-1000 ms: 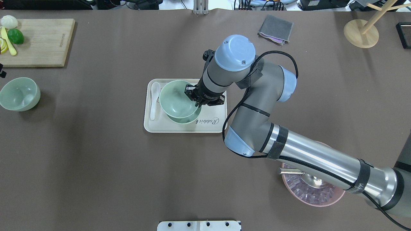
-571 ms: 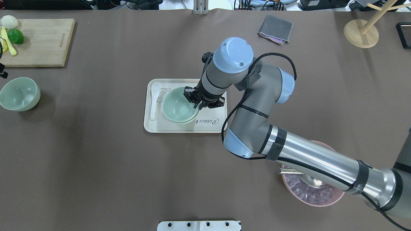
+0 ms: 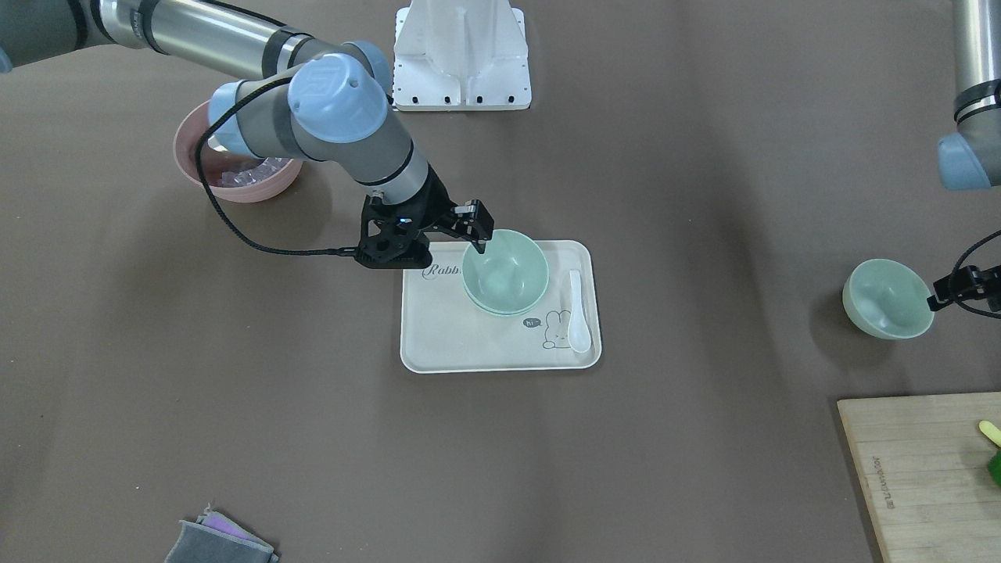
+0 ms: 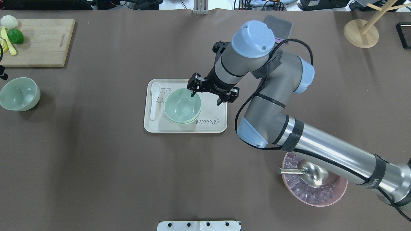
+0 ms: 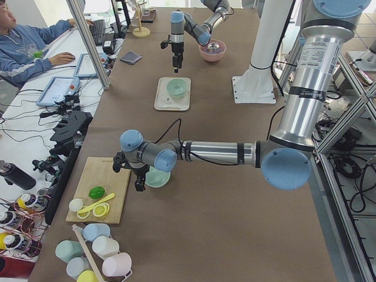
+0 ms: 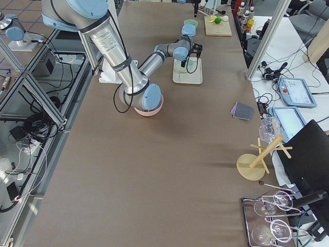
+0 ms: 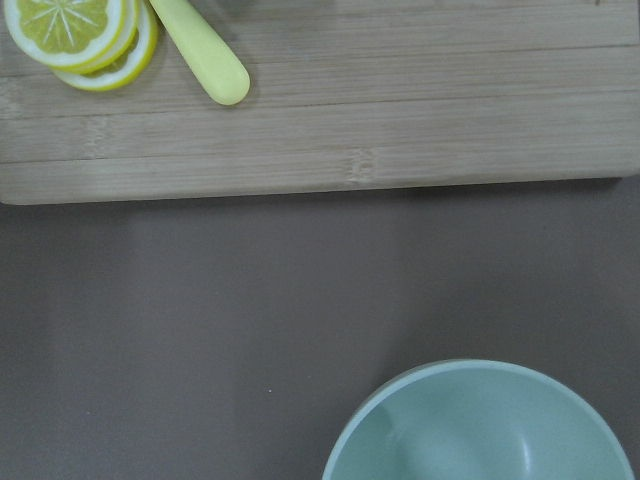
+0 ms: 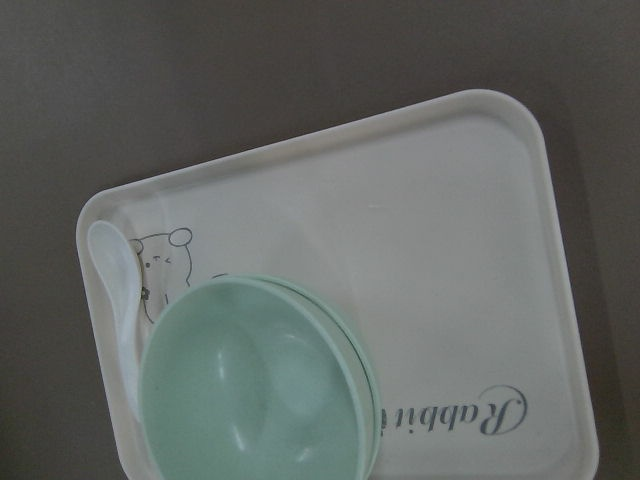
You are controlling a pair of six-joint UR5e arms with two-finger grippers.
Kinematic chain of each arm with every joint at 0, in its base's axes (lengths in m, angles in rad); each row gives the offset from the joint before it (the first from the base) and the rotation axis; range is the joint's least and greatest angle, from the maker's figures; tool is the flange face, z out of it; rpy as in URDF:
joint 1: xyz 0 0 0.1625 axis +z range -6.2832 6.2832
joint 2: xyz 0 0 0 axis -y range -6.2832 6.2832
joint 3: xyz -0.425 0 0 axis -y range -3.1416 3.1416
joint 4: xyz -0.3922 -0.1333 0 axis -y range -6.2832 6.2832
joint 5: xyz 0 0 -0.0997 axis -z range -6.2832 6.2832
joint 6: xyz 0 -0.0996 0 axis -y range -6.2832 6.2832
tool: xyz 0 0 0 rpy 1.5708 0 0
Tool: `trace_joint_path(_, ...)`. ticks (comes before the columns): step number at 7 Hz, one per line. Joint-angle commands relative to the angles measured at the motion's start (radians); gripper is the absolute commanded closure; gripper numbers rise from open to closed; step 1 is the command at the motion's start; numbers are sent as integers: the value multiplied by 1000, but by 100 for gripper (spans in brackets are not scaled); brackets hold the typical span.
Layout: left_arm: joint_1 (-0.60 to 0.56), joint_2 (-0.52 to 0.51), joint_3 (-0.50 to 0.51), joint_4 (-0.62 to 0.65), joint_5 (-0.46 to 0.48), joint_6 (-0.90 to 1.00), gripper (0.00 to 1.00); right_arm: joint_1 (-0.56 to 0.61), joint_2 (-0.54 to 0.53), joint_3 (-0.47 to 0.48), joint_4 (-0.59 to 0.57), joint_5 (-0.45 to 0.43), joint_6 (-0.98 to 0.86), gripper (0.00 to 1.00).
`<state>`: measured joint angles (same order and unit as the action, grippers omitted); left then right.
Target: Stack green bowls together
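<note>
overhead, front: steep, opposed | sides: along table | wrists: close | shared: tray

2 mint bowls nested on tray, 3rd bowl well apart.

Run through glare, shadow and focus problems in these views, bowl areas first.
Overhead: hard glare on the metal scoop in the pink bowl; soft shadow beside the lone green bowl. Right wrist: stacked green bowls slightly hazy, lettering on the tray readable. Left wrist: sharp, but that bowl is cropped by the bottom edge.
</note>
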<state>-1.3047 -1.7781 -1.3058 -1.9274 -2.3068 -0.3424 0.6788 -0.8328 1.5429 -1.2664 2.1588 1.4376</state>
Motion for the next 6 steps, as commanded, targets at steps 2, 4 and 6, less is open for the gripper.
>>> trace_joint_path(2, 36, 3, 45, -74, 0, -21, 10, 108, -91, 48, -5, 78, -64, 0)
trace_joint_path(4, 65, 23, 51, -103, 1, -9, 20, 131, -117, 48, -5, 82, -97, 0)
trace_joint_path(6, 77, 23, 51, -104, 1, -12, 50, 160, -141, 48, -5, 82, -141, 0)
